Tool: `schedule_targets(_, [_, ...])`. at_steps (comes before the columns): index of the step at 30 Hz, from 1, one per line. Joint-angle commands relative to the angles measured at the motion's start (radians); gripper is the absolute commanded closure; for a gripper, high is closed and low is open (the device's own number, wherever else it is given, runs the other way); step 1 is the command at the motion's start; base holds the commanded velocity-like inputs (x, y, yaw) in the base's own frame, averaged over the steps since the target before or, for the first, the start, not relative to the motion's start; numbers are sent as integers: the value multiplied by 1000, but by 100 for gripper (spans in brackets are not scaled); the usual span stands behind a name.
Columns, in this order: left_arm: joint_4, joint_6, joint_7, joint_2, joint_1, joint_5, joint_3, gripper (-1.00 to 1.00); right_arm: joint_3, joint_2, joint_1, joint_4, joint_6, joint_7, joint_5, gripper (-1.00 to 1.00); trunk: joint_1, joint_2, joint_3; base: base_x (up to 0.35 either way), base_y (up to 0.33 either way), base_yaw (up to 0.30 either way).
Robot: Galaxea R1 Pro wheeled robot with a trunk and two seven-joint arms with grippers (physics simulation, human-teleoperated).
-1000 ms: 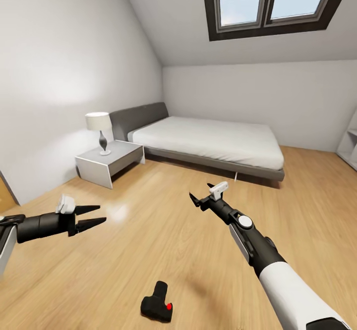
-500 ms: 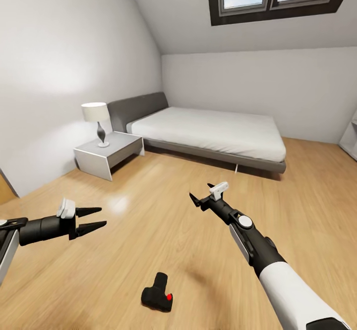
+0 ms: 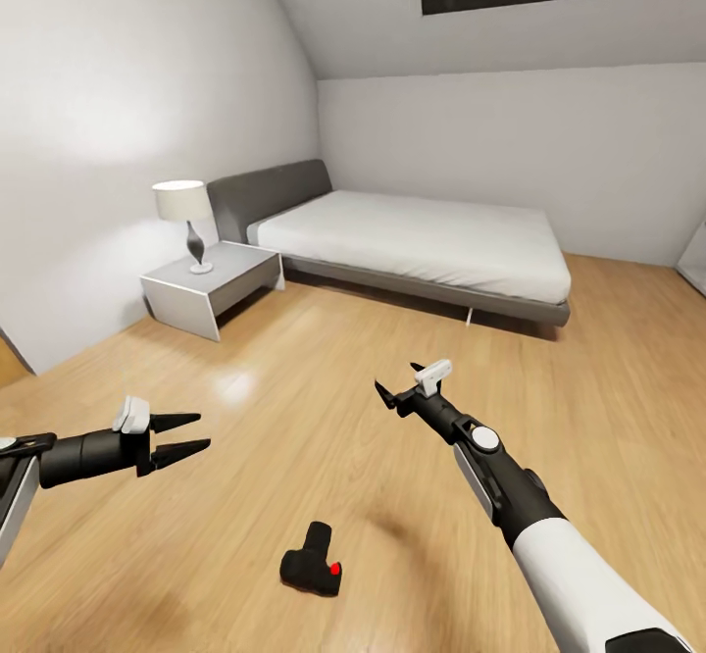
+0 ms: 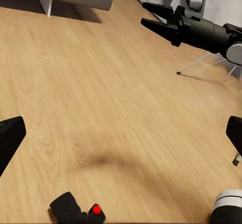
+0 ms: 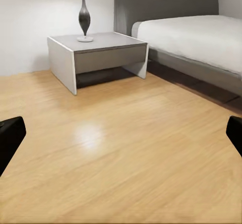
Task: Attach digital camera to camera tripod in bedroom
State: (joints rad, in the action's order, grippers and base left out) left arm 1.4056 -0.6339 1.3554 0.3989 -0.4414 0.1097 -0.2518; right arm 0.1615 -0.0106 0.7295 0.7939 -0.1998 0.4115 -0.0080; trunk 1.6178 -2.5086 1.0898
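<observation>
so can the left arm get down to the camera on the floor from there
Probably yes. The camera lies on bare floor below and between both arms, with nothing around it. The left gripper hangs above it with jaws open, so it would need to drop and angle down.

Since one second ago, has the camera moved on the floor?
Cannot tell any real move. The camera and the bed both shifted up in the head view, so the view itself tilted.

Both arms stretched forward above the floor, left gripper (image 3: 192, 437) jaws parted — empty, right gripper (image 3: 390, 397) likewise spread — holding nothing, well apart.
</observation>
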Motion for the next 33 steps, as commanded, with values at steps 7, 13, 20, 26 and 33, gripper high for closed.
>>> schedule_targets(7, [-16,-6,1,-11,-1,2,18,-100,0,0,1,-1,-3,3,-1,-100,3,-2,28,0,0,0])
schedule_targets(13, [-23,1,-37,-20,-1,-37,127,-100,-1,0,1,-1,-3,0,-1,-100,6,-4,51,0,0,0])
schedule_targets(20, [-27,3,-174,-41,-1,-86,212,-100,-1,0,1,-1,-3,-2,-1,-100,9,-5,78,0,0,0])
schedule_targets(26, [-27,4,-185,-43,-1,-89,235,-100,-2,0,1,-1,-3,-2,-1,-100,11,-7,102,0,0,0])
schedule_targets(33, [-27,49,-182,-36,-1,-90,248,-100,-2,0,1,-1,-3,-2,-1,-100,15,-8,129,0,0,0])
